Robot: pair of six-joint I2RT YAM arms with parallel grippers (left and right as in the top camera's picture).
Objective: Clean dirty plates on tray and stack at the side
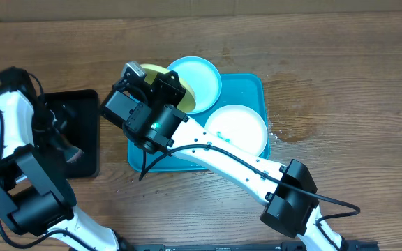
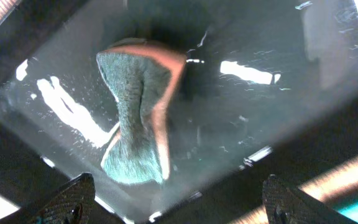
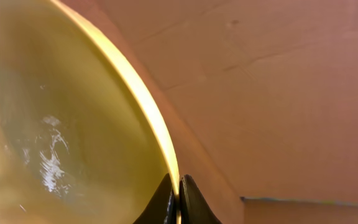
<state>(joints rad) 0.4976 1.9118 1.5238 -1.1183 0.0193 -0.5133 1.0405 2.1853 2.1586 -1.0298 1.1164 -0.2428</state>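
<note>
Right gripper (image 3: pixel 178 188) astride rim of yellow-green plate (image 3: pixel 61 124)

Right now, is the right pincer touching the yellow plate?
Touching. The right wrist view shows the right pincer shut on the rim of the yellow plate.

Two plates (image 1: pixel 236 129) on turquoise tray (image 1: pixel 251 90)
</note>
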